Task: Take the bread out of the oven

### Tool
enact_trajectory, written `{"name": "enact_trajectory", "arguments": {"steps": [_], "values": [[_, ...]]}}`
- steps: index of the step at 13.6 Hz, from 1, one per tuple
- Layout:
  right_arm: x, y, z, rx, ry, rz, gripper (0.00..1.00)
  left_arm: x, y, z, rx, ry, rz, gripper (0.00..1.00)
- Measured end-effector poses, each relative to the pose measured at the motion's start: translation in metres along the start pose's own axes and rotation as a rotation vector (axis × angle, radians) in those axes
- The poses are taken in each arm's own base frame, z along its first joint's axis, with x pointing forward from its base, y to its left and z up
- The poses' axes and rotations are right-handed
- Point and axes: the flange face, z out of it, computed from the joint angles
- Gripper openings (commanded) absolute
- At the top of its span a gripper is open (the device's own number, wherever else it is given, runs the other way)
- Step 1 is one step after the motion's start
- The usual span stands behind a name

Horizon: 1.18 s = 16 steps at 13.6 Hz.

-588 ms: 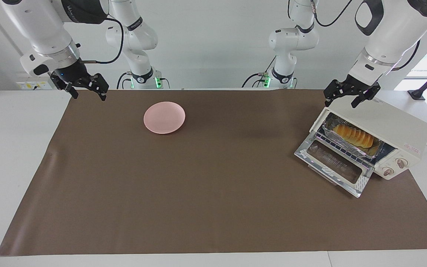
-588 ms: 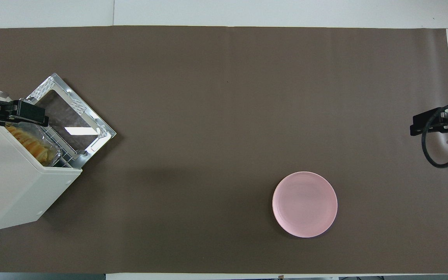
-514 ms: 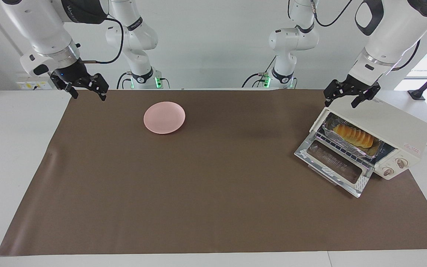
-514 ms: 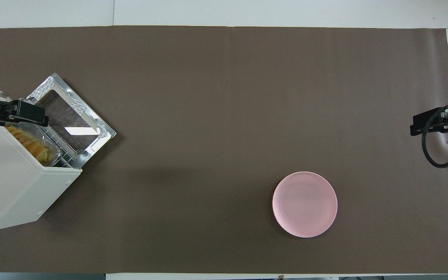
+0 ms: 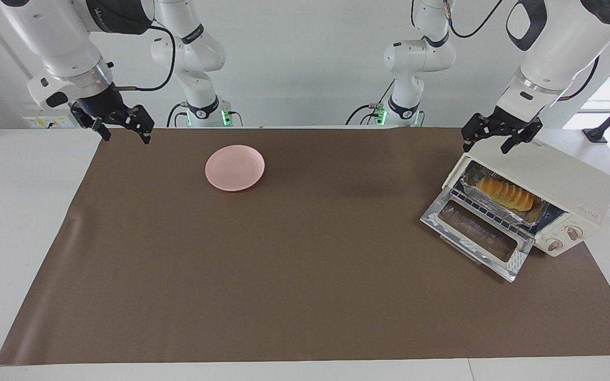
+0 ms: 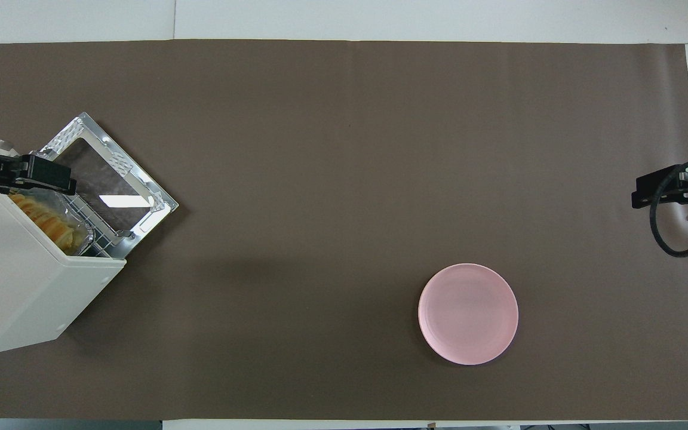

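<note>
The cream-white oven [image 5: 554, 177] stands at the left arm's end of the table, its glass door [image 5: 477, 238] dropped open. The golden ridged bread [image 5: 505, 193] lies in a silver foil tray [image 5: 487, 205] on the wire rack inside. In the overhead view the bread [image 6: 45, 222] shows at the mouth of the oven [image 6: 15, 280]. My left gripper [image 5: 487, 144] hangs open and empty over the oven's top front edge; it also shows in the overhead view [image 6: 36, 178]. My right gripper [image 5: 126, 136] waits open and empty over the mat's edge at the right arm's end, seen from overhead too [image 6: 675, 192].
A pink round plate [image 5: 234, 168] lies empty on the brown mat, toward the right arm's end and near the robots; it also shows in the overhead view [image 6: 468, 313]. The oven's two knobs [image 5: 564, 238] face away from the robots.
Both grippers have shifted only very slightly. The oven, the bread and the plate have not moved.
</note>
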Motion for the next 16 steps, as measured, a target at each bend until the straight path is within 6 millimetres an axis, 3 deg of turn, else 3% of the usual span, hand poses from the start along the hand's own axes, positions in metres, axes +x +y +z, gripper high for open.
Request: {"name": "enact_trajectory", "arguments": {"steps": [3, 5, 11, 14, 16], "values": [[0.0, 0.0, 0.0, 0.0, 0.0, 0.0, 1.0, -0.001, -0.013, 0.002, 0.006, -0.017, -0.117, 1.0], [0.0, 0.0, 0.0, 0.0, 0.0, 0.0, 1.0, 0.009, -0.008, 0.014, 0.033, -0.046, -0.204, 1.0], [0.0, 0.0, 0.0, 0.0, -0.001, 0.0, 1.0, 0.096, -0.003, 0.099, 0.231, -0.077, -0.492, 1.0], [0.0, 0.0, 0.0, 0.0, -0.001, 0.0, 1.0, 0.112, -0.008, 0.133, 0.3, -0.015, -0.667, 1.0], [0.0, 0.0, 0.001, 0.0, -0.001, 0.0, 1.0, 0.112, -0.011, 0.157, 0.334, 0.003, -0.721, 1.0]]}}
